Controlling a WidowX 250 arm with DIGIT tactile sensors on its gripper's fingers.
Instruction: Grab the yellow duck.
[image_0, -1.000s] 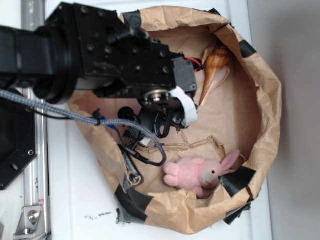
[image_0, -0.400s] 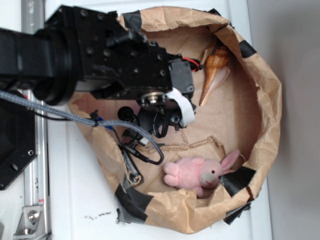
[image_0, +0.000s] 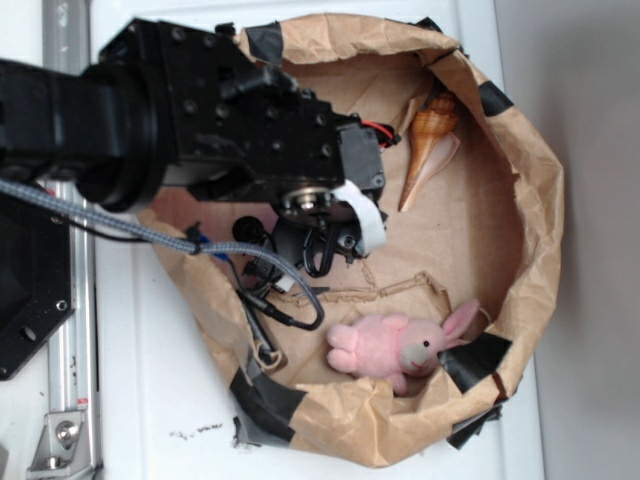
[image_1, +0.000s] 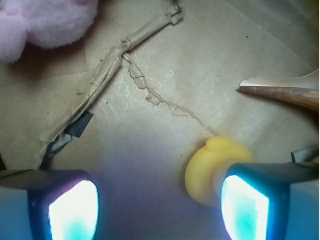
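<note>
Your pincer (image_1: 159, 210) stands wide open with nothing held.
Beneath it you see the brown paper basin (image_0: 530, 200), its rim patched with black tape. Your pink plush bunny (image_0: 395, 345) lies near the front wall, the spiral seashell (image_0: 428, 140) against the far side. In the wrist view the yellow duck (image_1: 212, 167) sits just inside the right fingertip (image_1: 247, 205), partly hidden behind it; you cannot tell whether they touch.

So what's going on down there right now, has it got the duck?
Gripper open, nothing held. Yellow duck beside one finger, not between them. Seashell and pink bunny clear.
</note>
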